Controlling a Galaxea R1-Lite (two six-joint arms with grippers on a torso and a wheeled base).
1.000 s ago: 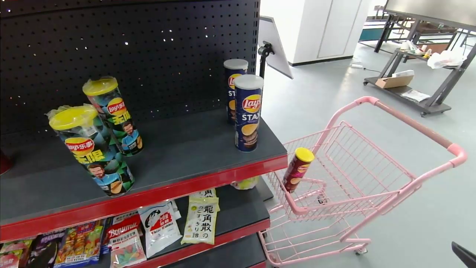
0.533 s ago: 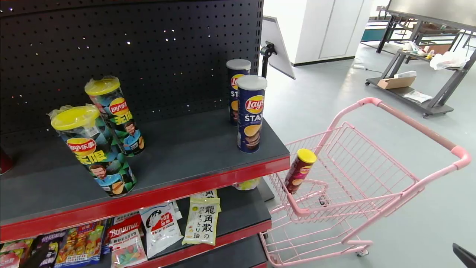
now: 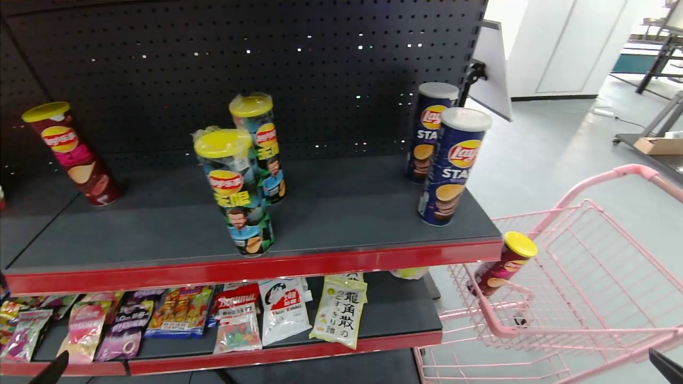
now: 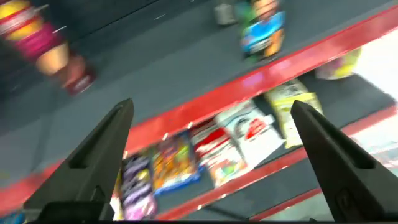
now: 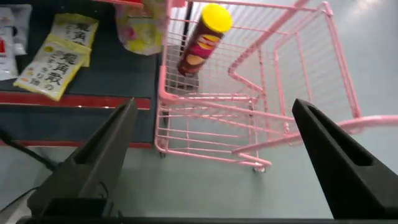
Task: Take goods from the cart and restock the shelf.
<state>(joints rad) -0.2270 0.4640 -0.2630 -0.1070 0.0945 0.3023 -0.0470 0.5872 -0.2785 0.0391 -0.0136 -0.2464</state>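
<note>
Currently left pincer (image 4: pixel 211 104) gapes before shelf (image 4: pixel 174 56), right pincer (image 5: pixel 214 104) above cart (image 5: pixel 205 99).

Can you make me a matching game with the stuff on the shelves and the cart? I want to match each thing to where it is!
Things:
1. front blue can
2. front green can
3. pale yellow packet
4. pink cart

Places:
A. lying flat on the lower shelf
B. on the floor, to the right of the shelves
C. standing at the right end of the upper shelf
D. standing in the middle of the upper shelf, near its front edge

Right pairs: 1-C, 2-D, 3-A, 4-B.
</note>
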